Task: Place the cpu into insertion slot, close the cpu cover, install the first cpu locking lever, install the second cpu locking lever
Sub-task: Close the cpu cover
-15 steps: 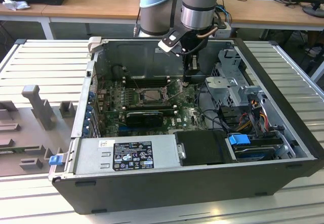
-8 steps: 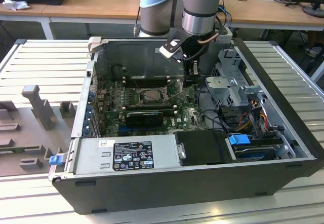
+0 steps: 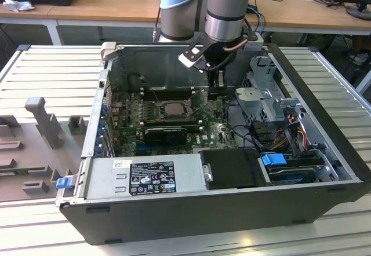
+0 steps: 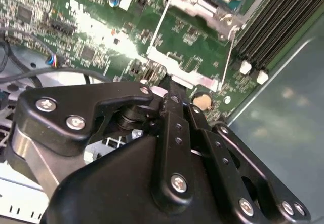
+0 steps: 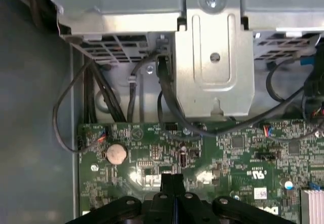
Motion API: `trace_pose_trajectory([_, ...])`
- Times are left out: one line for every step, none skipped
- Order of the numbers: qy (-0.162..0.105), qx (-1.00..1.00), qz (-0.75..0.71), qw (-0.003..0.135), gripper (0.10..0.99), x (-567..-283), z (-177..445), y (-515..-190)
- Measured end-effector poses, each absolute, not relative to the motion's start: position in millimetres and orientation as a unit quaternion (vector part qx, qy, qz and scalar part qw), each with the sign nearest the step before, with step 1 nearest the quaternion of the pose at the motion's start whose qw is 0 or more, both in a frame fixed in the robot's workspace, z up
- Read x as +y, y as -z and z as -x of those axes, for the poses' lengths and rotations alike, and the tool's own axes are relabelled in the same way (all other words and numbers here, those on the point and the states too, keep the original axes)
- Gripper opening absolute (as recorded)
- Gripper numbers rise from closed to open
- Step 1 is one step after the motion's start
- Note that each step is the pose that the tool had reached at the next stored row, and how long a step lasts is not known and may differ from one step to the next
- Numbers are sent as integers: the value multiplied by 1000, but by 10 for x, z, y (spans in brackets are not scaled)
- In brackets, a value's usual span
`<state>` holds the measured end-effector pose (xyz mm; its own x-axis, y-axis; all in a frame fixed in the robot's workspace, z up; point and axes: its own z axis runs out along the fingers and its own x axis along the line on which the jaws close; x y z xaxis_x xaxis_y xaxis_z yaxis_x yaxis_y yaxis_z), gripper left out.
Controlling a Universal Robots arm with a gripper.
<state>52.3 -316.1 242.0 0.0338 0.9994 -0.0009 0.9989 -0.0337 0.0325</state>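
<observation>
Within open case [image 3: 220, 215] on slatted worktop [image 3: 52, 70], saw end effector [image 3: 215, 92] pinched together, empty, beside edge of insertion slot [image 3: 152, 110], metal wall [image 3: 156, 65] close.

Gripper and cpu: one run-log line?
gripper shut, nothing held | low over motherboard, exterior view's right of cpu | cpu lying in insertion slot

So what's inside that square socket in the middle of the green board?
The cpu sits there, silver-grey top up. Whatever lies beneath it is covered and cannot be seen.
</observation>
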Motion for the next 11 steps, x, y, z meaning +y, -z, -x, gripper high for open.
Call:
trace_pose_trajectory([-11,695,-719,12,106,-3161,-490,-2420])
trace_pose_trajectory([-11,695,-719,12,106,-3161,-465,-2420])
trace_pose_trajectory([-11,695,-719,12,106,-3162,-457,-2420])
trace_pose_trajectory([-11,695,-719,12,106,-3161,-451,-2420])
trace_pose_trajectory([-11,695,-719,12,106,-3161,-447,-2420])
trace_pose_trajectory([-11,695,-719,12,106,-3161,-444,-2420])
trace_pose_trajectory([-11,695,-719,12,106,-3161,-441,-2421])
trace_pose_trajectory([-11,695,-719,12,106,-3161,-432,-2421])
trace_pose_trajectory([-11,695,-719,12,106,-3160,-398,-2421])
trace_pose_trajectory([-11,695,-719,12,106,-3161,-376,-2421])
trace_pose_trajectory([-11,695,-719,12,106,-3161,-362,-2421])
